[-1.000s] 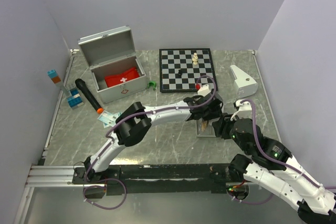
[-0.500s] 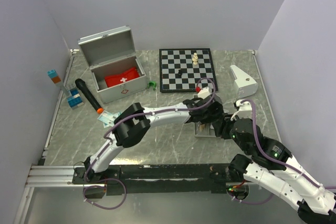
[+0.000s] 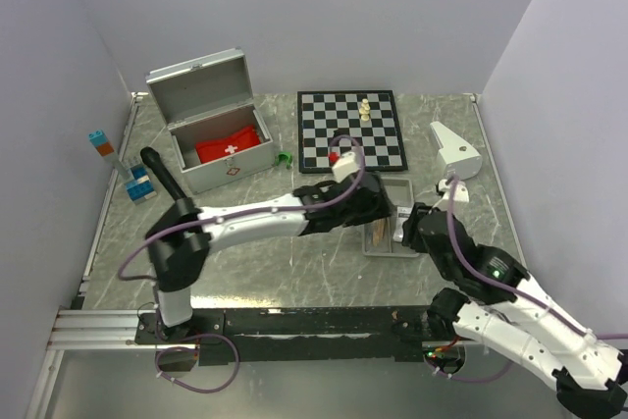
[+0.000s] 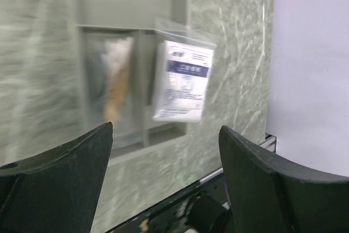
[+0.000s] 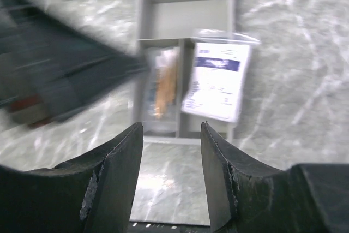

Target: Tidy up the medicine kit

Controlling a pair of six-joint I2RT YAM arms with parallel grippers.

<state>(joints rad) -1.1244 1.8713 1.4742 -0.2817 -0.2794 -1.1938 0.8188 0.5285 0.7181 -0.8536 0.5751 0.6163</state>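
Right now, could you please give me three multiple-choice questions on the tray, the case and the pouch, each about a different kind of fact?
1. The tray is: A red, B grey, C blue.
2. The case has its lid: A shut, B taken off, C open.
3. The pouch lies: A in the case, B in the tray, C under the case.

Answers:
1 B, its walls and floor show grey in both wrist views.
2 C, the lid stands up behind the box on its hinge side.
3 A, its red with the white cross shows inside the open case.
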